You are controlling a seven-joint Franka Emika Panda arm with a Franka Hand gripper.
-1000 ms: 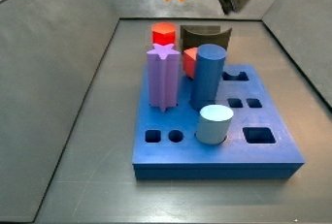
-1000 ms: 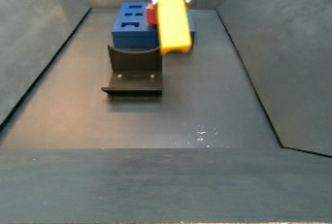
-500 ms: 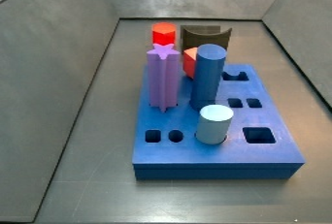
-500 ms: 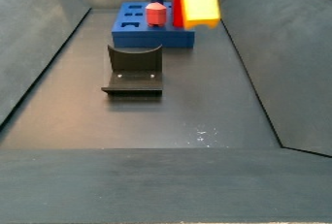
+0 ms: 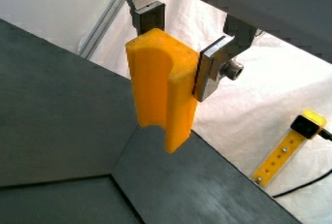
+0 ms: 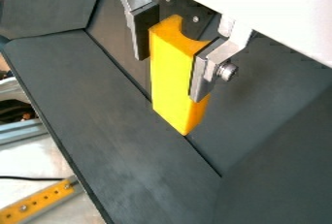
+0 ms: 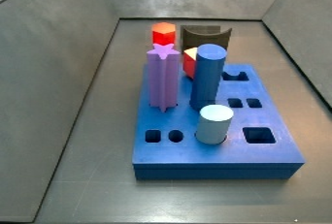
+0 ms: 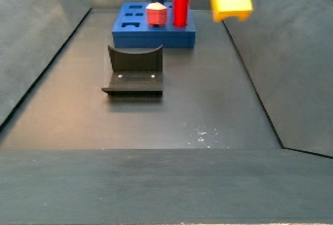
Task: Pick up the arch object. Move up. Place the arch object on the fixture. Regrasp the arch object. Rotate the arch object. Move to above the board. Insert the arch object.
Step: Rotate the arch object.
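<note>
the gripper (image 5: 180,48) is squeezed on the arch object (image 5: 163,87) – high in the air, off to the side of the fixture (image 8: 134,67). this looks like the move-up step. next it likely needs to come over and down onto the fixture – slow and straight.

A robot test cell in a lab or workshop is shown here, not a home. The scene is boxed in by grey sloped panels (image 7: 78,92) around a dark tabletop (image 8: 182,122). A blue board (image 7: 215,136) stuck with coloured pegs is set out like a test piece, and a dark fixture (image 8: 134,73) is stood on the floor just in front of it. The tool (image 5: 182,53) is seen high above the panels, clamped on the arch (image 5: 162,87). Beyond the wall, white sheeting (image 5: 279,78) and a yellow bar with a cable (image 5: 292,145) are caught in a wrist view.
</note>
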